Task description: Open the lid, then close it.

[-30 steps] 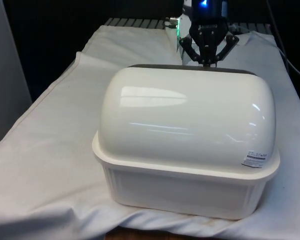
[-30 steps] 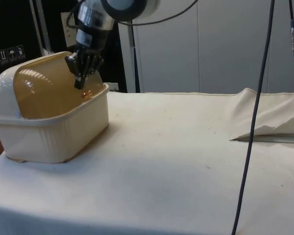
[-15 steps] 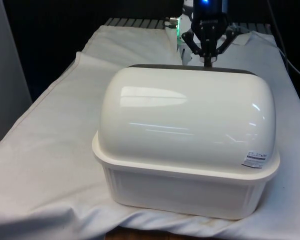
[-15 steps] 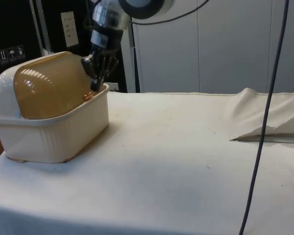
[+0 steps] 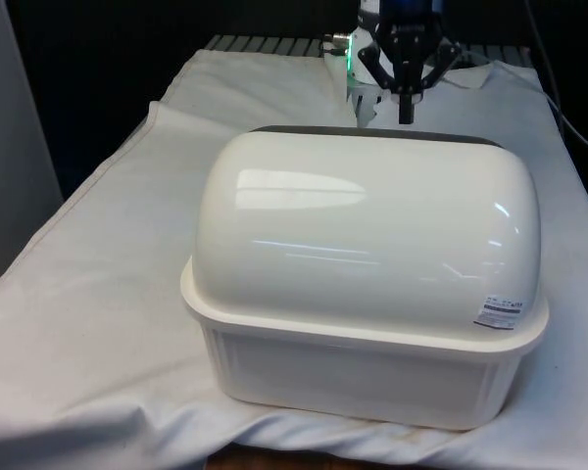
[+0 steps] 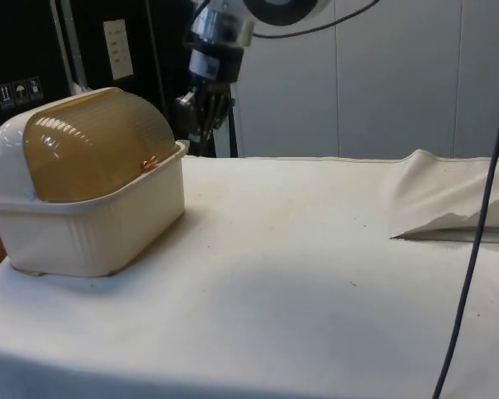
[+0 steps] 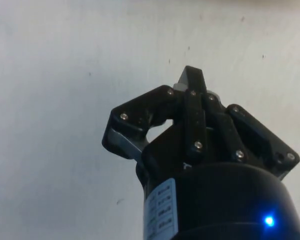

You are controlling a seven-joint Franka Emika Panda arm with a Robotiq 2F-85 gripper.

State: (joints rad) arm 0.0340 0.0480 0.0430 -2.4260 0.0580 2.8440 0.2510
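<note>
Two black fingers of the gripper (image 6: 205, 137) are pressed together, holding nothing, hanging clear just beyond the cream plastic bread box (image 6: 91, 208), whose amber roll-top lid (image 6: 96, 154) sits closed.

Obstacle: the bread box (image 6: 87, 195) stands on the bench (image 6: 316, 283), its ribbed amber lid (image 6: 96, 141) rolled down to the base's rim.
Gripper: the gripper (image 6: 201, 133) hangs clear of the box, just beyond its lid side, fingers (image 7: 194, 107) pressed together.
Open room: bare cloth stretches from the box to a cloth fold (image 6: 449, 199).
Hazard: a black cable (image 6: 474, 233) hangs down near the fold.
</note>
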